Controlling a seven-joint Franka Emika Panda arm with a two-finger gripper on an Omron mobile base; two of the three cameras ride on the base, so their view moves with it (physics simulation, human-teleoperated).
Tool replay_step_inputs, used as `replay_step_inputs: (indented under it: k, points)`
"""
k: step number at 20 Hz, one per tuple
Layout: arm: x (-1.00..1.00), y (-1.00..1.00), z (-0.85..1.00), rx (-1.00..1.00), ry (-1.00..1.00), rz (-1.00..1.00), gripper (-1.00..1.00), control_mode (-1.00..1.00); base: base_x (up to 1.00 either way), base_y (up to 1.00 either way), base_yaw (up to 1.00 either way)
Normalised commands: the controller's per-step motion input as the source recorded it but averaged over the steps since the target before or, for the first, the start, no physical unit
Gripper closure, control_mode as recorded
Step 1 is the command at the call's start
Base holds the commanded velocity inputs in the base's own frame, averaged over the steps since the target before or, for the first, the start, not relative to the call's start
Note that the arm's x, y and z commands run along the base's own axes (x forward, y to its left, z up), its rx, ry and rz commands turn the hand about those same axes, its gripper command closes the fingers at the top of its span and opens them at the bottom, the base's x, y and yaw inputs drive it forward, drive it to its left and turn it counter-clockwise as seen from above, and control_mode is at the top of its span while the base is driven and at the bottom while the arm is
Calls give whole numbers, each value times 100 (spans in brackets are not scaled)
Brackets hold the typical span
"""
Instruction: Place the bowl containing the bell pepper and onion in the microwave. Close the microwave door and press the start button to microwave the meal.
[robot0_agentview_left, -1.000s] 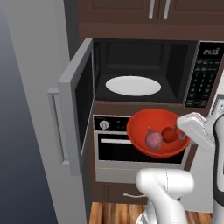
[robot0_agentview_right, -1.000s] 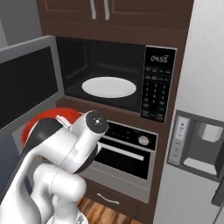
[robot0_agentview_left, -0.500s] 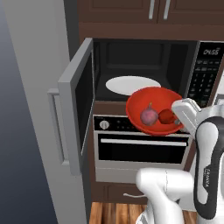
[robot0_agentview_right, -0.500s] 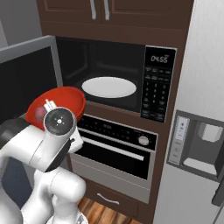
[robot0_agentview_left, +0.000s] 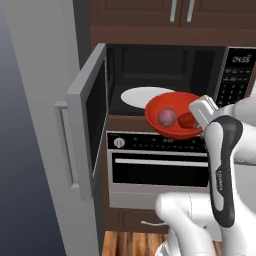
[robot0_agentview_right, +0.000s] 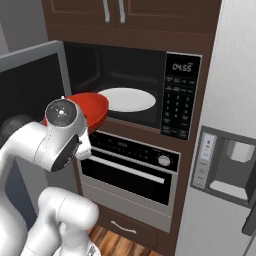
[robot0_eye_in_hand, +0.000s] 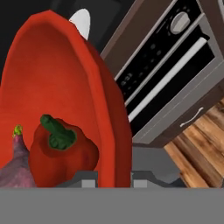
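bell pepper (robot0_agentview_left: 187, 120) and onion (robot0_agentview_left: 166, 117) in bowl (robot0_agentview_left: 172, 131), before open microwave (robot0_agentview_left: 165, 80)

Even, soft rendered light falls without glare or hard shadows, leaving the black microwave cavity (robot0_agentview_left: 165, 70) dim behind its bright white turntable plate (robot0_agentview_right: 127, 99), while the glossy red bowl (robot0_eye_in_hand: 65, 96) shows gentle shading inside and all three views look slightly coarse and soft-edged.

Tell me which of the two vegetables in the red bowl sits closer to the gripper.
The dark red bell pepper with the green stem, lying against the rim the gripper clamps. The pinkish-purple onion sits on its far side, nearer the middle of the glossy red bowl.
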Motion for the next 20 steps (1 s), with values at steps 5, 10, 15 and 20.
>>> replay_step_inputs:
  k: [5,10,15,20]
  points:
    - [54,-20,2,0,1,-13,100,-100,0,0,0]
    - [48,-31,1,3,0,-13,100,-100,0,0,0]
    - [47,-6,0,2,2,-5,100,-100,0,0,0]
    - [55,0,11,8,0,-4,100,-100,0,0,0]
